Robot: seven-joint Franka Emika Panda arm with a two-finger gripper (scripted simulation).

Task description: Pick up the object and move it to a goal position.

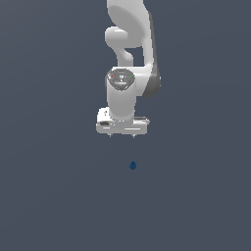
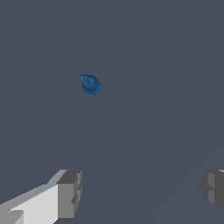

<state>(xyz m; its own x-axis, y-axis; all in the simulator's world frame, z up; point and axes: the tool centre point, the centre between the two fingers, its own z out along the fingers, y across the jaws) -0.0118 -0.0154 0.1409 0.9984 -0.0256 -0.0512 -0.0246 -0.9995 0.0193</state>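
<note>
The object (image 1: 133, 165) is a tiny dark blue drop-shaped blob lying on the grey floor, below the gripper in the exterior view and slightly to that view's right. It also shows in the wrist view (image 2: 90, 84), ahead of the fingers and apart from them. My white gripper (image 1: 122, 135) hangs above the floor, pointing down, with short fingertips (image 1: 135, 136) spread wide. In the wrist view the two grey fingertips (image 2: 70, 194) stand far apart with nothing between them. The gripper (image 2: 142, 192) is open and empty.
The white arm (image 1: 130, 44) rises behind the gripper toward the top of the exterior view. The floor (image 1: 49, 196) is a plain dark grey surface with no other objects or goal marker visible.
</note>
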